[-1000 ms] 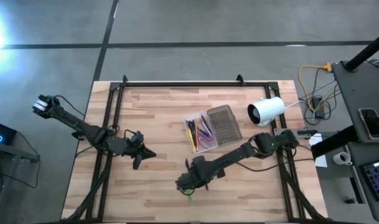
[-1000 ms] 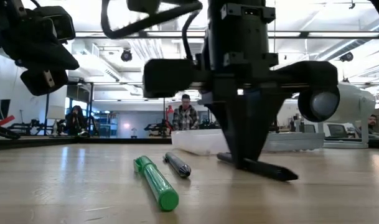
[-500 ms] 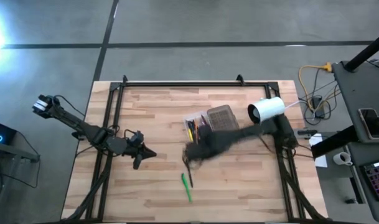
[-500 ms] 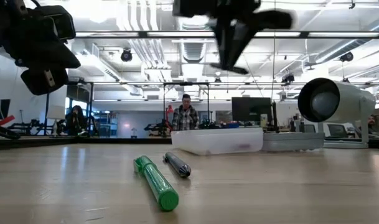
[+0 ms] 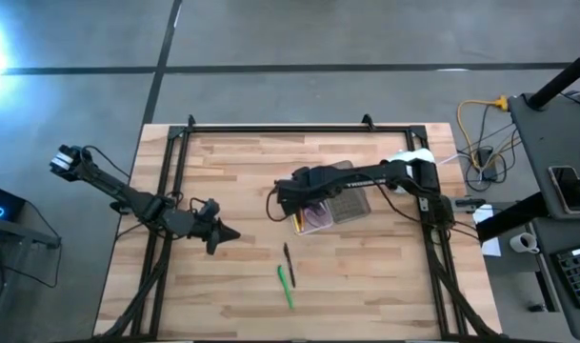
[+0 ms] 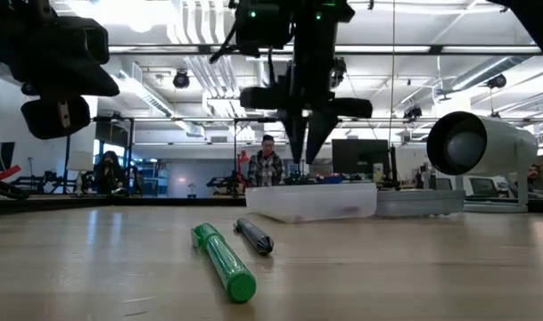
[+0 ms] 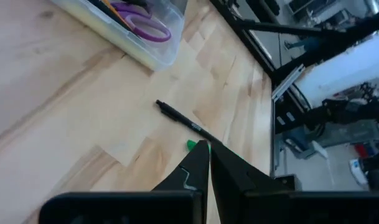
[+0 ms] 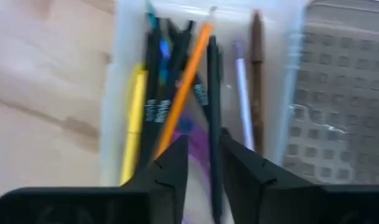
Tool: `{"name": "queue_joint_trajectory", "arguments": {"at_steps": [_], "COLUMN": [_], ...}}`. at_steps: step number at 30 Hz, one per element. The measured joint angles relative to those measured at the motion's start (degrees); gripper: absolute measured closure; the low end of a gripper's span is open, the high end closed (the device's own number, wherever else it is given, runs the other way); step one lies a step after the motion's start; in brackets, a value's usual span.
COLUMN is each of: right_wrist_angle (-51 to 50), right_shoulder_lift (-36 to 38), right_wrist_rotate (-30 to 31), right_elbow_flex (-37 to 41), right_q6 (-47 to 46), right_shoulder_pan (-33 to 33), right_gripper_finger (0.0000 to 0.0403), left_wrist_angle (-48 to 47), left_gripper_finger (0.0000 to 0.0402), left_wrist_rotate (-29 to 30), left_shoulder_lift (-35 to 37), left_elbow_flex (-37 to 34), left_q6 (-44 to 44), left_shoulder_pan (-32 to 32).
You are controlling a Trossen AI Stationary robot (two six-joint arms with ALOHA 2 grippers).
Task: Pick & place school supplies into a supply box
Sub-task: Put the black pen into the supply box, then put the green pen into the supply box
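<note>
High view showed us the right gripper (image 5: 288, 193) poised over the far-left part of the small clear-plastic supply box (image 5: 342, 205), whose translucent tray lay beside its greyish textured hinged lid (image 5: 345, 183) on the pale wooden plank table (image 5: 232, 171). In the right wrist view we saw the two dark fingers (image 8: 170, 163) parted by a narrow gap with nothing between them, directly above the tray's contents: a yellow pen (image 8: 133, 124), an orange pencil (image 8: 183, 87), several black pens (image 8: 159, 81), a pale purple pen (image 8: 241, 93) and a brown pencil (image 8: 256, 74), all lying roughly parallel along the tray's long axis, with something purple beneath them. The left wrist view gave us purple scissor handles (image 7: 142, 22) at the tray's rounded corner. Well apart from the box, toward the table's near edge, we found a thin black pen (image 5: 288, 263) and a stubby green marker (image 5: 285, 287) lying close together on bare wood, each pointing roughly from near edge to far; in the low view the marker's blunt round end (image 6: 225, 260) faced the camera. The left gripper (image 5: 225, 235) hung over the table's left part, its tapered fingers pressed together and empty, with only open wood between it and the two loose pens. A white cylindrical camera (image 6: 481, 147) stood at the table's right side beyond the box.
</note>
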State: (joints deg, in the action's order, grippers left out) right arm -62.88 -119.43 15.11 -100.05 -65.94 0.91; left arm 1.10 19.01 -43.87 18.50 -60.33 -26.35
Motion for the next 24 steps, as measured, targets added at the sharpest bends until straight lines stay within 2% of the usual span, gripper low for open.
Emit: {"name": "queue_joint_trajectory", "arguments": {"at_steps": [4, 7, 10, 13, 17, 19, 24], "right_wrist_angle": [1.9, 0.9, 0.0, -2.0, -8.0, -10.9, -12.6], "right_shoulder_lift": [0.2, 0.3, 1.4, 2.5, 2.4, 2.5, 2.4], "right_wrist_rotate": [0.3, 4.0, 8.9, 9.5, 8.1, 8.1, 6.6], "right_elbow_flex": [-1.0, -2.4, -4.7, -6.6, -7.7, -7.6, -5.6], "right_q6": [1.5, 2.9, 8.3, 11.3, 7.6, 3.4, -2.2], "right_shoulder_pan": [-0.5, -1.9, -5.4, -9.4, -13.9, -16.4, -22.5], "right_gripper_finger": [0.028, 0.024, 0.0207, 0.0185, 0.0173, 0.0173, 0.0175], "left_wrist_angle": [0.0, 0.0, 0.5, 0.4, 1.8, 1.2, -9.6], "left_gripper_finger": [0.0391, 0.0371, 0.035, 0.0338, 0.0334, 0.0334, 0.0334], "left_wrist_rotate": [0.2, -0.2, -2.9, -6.5, -10.5, -10.8, -10.8], "left_shoulder_lift": [0.0, 0.0, -1.5, -5.4, -15.3, -22.0, -39.0], "left_elbow_flex": [0.2, 0.2, 0.5, 2.5, 8.8, 13.4, 26.6], "left_q6": [0.3, 2.2, 9.1, 17.4, 29.3, 37.2, 60.9], "left_shoulder_pan": [0.0, -0.3, -0.7, -1.0, -1.0, -1.0, -0.9]}}
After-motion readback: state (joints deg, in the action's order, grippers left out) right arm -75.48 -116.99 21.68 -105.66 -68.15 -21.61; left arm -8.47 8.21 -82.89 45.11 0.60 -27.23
